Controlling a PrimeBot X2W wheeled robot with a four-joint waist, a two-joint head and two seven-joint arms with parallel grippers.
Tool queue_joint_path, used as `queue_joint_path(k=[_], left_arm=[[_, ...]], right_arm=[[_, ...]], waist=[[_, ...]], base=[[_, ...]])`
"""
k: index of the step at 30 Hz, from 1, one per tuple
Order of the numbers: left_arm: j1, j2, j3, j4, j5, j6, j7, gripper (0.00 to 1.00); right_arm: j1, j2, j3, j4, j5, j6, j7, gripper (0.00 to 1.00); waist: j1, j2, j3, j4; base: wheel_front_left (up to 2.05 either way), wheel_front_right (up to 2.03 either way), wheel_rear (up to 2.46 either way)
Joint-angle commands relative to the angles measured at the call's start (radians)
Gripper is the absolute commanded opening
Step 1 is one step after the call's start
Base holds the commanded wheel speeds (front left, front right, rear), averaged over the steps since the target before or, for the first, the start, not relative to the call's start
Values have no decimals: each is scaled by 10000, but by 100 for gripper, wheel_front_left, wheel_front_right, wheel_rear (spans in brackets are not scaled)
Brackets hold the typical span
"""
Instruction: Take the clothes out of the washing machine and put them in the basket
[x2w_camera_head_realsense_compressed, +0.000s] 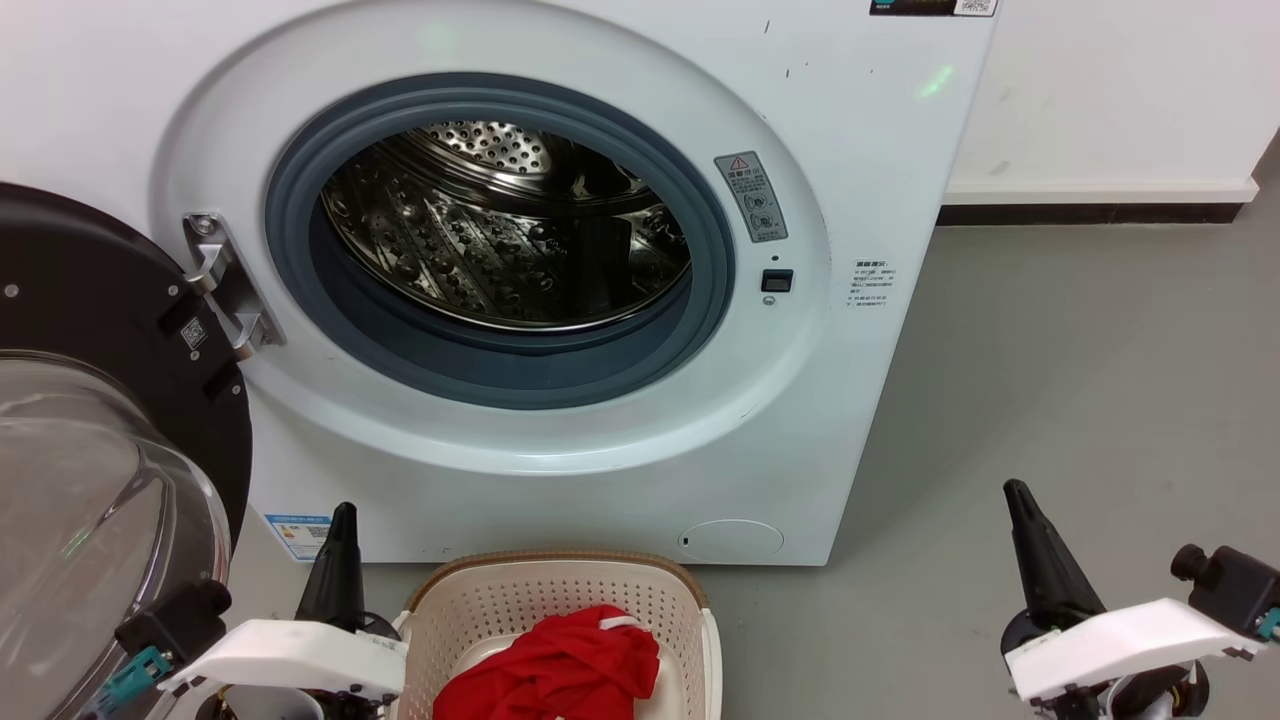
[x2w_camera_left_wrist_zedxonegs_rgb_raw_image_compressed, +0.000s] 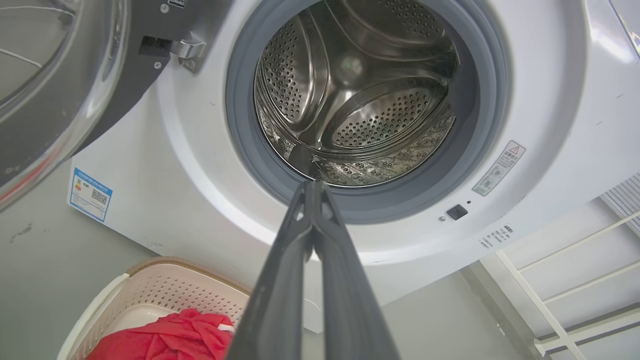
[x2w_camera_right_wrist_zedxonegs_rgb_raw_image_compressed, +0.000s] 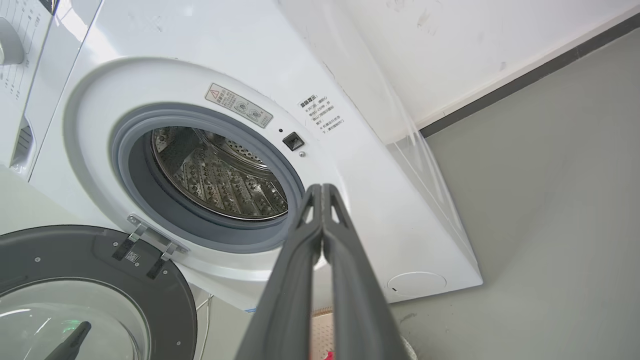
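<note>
We can read little on the washing machine (x2w_camera_head_realsense_compressed: 880, 150): a grey warning label (x2w_camera_head_realsense_compressed: 751, 196) with a red triangle sits right of the porthole, a small printed notice (x2w_camera_head_realsense_compressed: 872, 283) lies further right, and a blue-edged sticker (x2w_camera_head_realsense_compressed: 297, 533) is at the lower left corner, all with lettering too small for us to make out. A QR tag (x2w_camera_head_realsense_compressed: 193, 332) is fixed to the black frame of the door (x2w_camera_head_realsense_compressed: 90, 300), which stands swung open to the left, its domed glass clear. The drum (x2w_camera_head_realsense_compressed: 500, 230) is shiny perforated steel ringed by smooth grey rubber. On the grey floor (x2w_camera_head_realsense_compressed: 1080, 380), near us and in front of the machine, stands the basket (x2w_camera_head_realsense_compressed: 560, 560), cream plastic with perforated walls and a brown woven-look rim. The clothes (x2w_camera_head_realsense_compressed: 560, 665), soft red fabric with a white trim, lie crumpled inside it. Our left hand (x2w_camera_head_realsense_compressed: 343, 515) is just left of the basket, its fingers pressed together on nothing; our right hand (x2w_camera_head_realsense_compressed: 1015, 492), likewise pinched narrow and empty, is well apart to the right.
</note>
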Motion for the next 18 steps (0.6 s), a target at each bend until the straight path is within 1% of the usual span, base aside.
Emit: queue_joint_path(k=[1, 18], left_arm=[[-259, 30, 70, -70, -304, -67, 65, 0], [-437, -13, 228, 143, -2505, -183, 590, 0]], right_arm=[[-290, -79, -46, -51, 368, 0, 39, 0], [-524, -120, -255, 308, 2733, 0, 322, 0]], waist=[[0, -1, 2, 1], [0, -1, 30, 15]], base=[[0, 0, 0], [0, 0, 0]])
